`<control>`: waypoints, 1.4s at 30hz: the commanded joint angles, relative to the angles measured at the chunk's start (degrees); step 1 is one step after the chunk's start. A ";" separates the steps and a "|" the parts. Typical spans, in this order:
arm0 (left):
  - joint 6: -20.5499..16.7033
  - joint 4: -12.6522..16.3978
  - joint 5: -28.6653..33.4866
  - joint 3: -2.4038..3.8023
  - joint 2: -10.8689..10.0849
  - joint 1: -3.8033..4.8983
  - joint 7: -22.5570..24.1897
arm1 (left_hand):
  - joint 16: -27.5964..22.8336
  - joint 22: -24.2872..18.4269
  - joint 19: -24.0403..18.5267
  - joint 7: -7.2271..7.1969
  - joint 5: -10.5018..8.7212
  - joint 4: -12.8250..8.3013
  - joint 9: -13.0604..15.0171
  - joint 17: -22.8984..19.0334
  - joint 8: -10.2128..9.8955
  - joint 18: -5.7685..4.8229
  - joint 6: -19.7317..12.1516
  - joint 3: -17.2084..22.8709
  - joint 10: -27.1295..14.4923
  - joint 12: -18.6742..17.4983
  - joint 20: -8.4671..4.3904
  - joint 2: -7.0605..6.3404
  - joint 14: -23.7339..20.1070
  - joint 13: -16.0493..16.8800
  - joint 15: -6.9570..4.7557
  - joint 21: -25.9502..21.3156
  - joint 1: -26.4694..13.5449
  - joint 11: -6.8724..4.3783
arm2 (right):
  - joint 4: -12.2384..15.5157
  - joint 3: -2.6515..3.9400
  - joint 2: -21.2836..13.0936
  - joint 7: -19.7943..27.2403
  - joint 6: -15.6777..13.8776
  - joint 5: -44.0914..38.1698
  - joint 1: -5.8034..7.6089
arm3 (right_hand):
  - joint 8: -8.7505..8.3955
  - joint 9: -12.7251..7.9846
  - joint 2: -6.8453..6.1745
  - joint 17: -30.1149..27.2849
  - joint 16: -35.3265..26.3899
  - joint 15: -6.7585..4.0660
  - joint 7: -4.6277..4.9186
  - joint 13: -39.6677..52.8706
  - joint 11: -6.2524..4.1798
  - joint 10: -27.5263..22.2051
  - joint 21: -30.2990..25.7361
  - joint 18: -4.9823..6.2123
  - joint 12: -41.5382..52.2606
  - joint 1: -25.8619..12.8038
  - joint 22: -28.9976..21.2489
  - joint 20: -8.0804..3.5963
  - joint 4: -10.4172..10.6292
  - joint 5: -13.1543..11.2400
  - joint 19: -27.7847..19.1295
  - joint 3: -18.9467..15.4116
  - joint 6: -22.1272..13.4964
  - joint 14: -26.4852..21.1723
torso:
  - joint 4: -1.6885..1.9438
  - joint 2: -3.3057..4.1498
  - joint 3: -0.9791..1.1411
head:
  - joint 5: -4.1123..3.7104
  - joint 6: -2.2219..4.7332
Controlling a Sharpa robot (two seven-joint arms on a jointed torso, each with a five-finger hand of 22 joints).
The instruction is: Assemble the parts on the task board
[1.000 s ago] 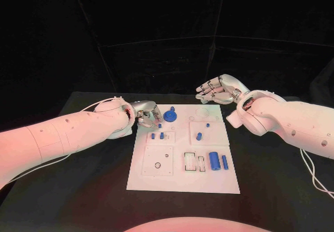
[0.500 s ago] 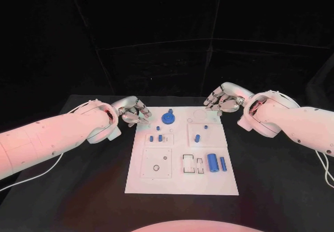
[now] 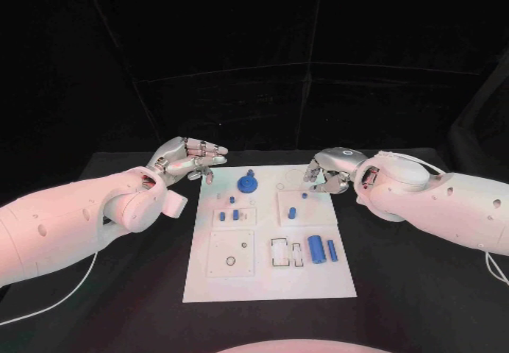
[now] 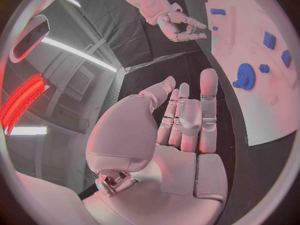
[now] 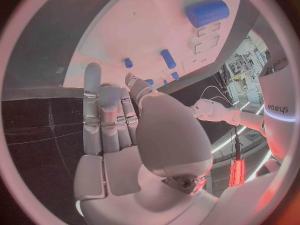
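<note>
My left hand (image 3: 191,158) and right hand (image 3: 331,170) both hover empty, fingers loosely apart, off the board's (image 3: 265,283) far corners. The gear (image 3: 247,183) stands at the board's 12 o'clock, toward 4 o'clock from my left hand, which is nearer.

The surface (image 3: 127,294) is black, and the task board (image 3: 265,283) lying on it is plain white, with thin dark outlines marking some of its recesses. The parts on the board are blue: a toothed blue gear (image 3: 247,183) near the board's far edge, a thick blue cylinder (image 3: 315,245) and a slimmer blue pin (image 3: 331,251) near its right edge, and several small blue pegs (image 3: 229,215) towards the middle. Both arms are white. The left hand (image 3: 189,157) and the right hand (image 3: 329,173) are silver, with white panels on their palms.
</note>
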 commanded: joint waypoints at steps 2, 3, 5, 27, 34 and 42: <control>1.18 0.60 8.48 0.03 -0.21 0.03 4.65 | -0.27 -0.25 -0.50 0.06 0.35 0.19 -0.06 -0.19 0.28 0.75 0.30 -0.32 0.51 0.30 0.16 -0.07 -0.42 0.05 0.08 -0.39 -0.61 -0.06 | -0.24 -0.01 0.74 -2.09 1.41 -6.33 -0.60 | -0.42 0.04 -0.79 2.29 2.34 0.58 0.42 -0.07 -0.05 -0.83 2.99 0.15 -0.53 -0.32 3.14 0.15 -0.04 -0.33 -0.28 1.19 -0.13 1.26 | -0.06 0.06 0.06 | -0.16 0.12; 1.18 0.65 8.59 0.03 -0.24 0.02 4.69 | -0.27 -0.25 -0.50 0.06 0.35 0.19 -0.06 -0.19 0.28 0.75 0.30 -0.32 0.51 0.30 0.16 -0.07 -0.42 0.05 0.08 -0.39 -0.61 -0.06 | -0.31 -0.02 0.88 -2.05 1.51 -6.42 -0.78 | -0.46 0.03 -0.86 2.69 2.75 0.61 0.44 -0.08 -0.04 -0.89 3.44 0.13 -0.57 -0.36 3.61 0.19 -0.05 -0.34 -0.30 1.39 -0.18 1.26 | -0.04 0.05 0.05 | -0.17 0.09; 1.20 0.72 8.76 0.03 -0.31 0.02 4.73 | -0.33 -0.38 -0.56 0.04 0.36 0.20 -0.07 -0.30 0.30 0.77 0.32 -0.35 0.49 0.32 0.15 -0.08 -0.47 0.05 0.07 -0.54 -0.62 -0.06 | -0.45 -0.02 1.15 -1.96 1.79 -6.57 -1.15 | -0.52 0.02 -1.01 3.90 3.98 0.64 0.48 -0.08 0.00 -1.03 4.75 0.01 -0.66 -0.47 5.02 0.29 -0.10 -0.35 -0.29 1.93 -0.32 1.31 | 0.00 0.06 0.04 | -0.14 0.04; 1.51 0.51 9.06 -0.02 -0.63 -0.01 4.26 | -0.40 -0.59 -0.64 0.00 0.36 0.15 -0.08 -0.40 0.34 0.79 0.35 -0.41 0.35 0.34 0.13 -0.10 -0.52 0.02 0.05 -0.79 -0.55 -0.08 | -1.32 -0.05 2.63 -0.73 3.81 -6.83 -2.27 | -0.30 0.19 -0.67 14.22 14.52 0.48 0.49 -0.04 -0.19 0.54 17.30 -1.64 -0.40 -1.10 19.71 0.95 -0.46 -2.19 1.46 7.71 0.61 1.97 | 0.03 0.08 0.04 | 0.07 -0.40; 1.53 0.32 9.06 -0.02 -0.61 -0.01 4.09 | -0.39 -0.62 -0.64 0.00 0.37 0.13 -0.09 -0.40 0.35 0.79 0.34 -0.43 0.27 0.33 0.12 -0.09 -0.53 0.01 0.05 -0.85 -0.51 -0.07 | -1.44 -0.05 3.01 -0.98 4.88 -6.84 -2.36 | 0.19 0.44 0.20 16.32 16.78 -0.02 0.25 0.25 -0.77 3.28 20.63 -2.10 0.27 -0.78 23.78 0.77 -0.96 -2.96 2.15 10.37 2.47 2.04 | 0.02 0.07 0.07 | 0.14 -0.53; 1.52 0.30 9.06 -0.02 -0.66 -0.01 3.90 | -0.39 -0.62 -0.64 0.00 0.37 0.13 -0.09 -0.40 0.35 0.79 0.34 -0.43 0.27 0.33 0.12 -0.09 -0.53 0.01 0.05 -0.85 -0.51 -0.07 | -1.36 -0.04 3.14 -2.50 5.11 -8.11 -2.48 | 0.86 0.78 1.53 17.58 18.28 -0.61 -0.33 0.54 -1.52 5.98 23.07 -2.42 0.65 0.50 26.60 0.21 -2.64 -5.90 2.34 13.46 4.92 1.96 | 0.02 0.07 0.04 | 0.01 -0.69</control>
